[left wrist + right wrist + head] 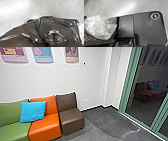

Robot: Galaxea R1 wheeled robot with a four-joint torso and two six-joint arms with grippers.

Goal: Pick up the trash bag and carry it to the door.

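The bag [53, 23], dark brown, shiny and creased, is close under the left wrist camera, above or on a pale speckled surface [41, 7]; which of the two, I cannot tell. Part of it also shows in the right wrist view, next to crumpled clear plastic [100, 27]. How far the jaws of either arm are open, and whether they have hold of the bag, I cannot tell. Further out, in the head view, a green seat [15, 130], an orange seat [46, 127] and a brown seat [72, 119] stand in a row along a white wall [50, 77]. A blue cushion [33, 112] leans on the backs of the green and orange ones. Three posters [43, 54] are on the wall above. Beyond the brown seat, grey floor [107, 122] runs to dark glass [147, 97] in a green frame [125, 94], with seats mirrored in it.
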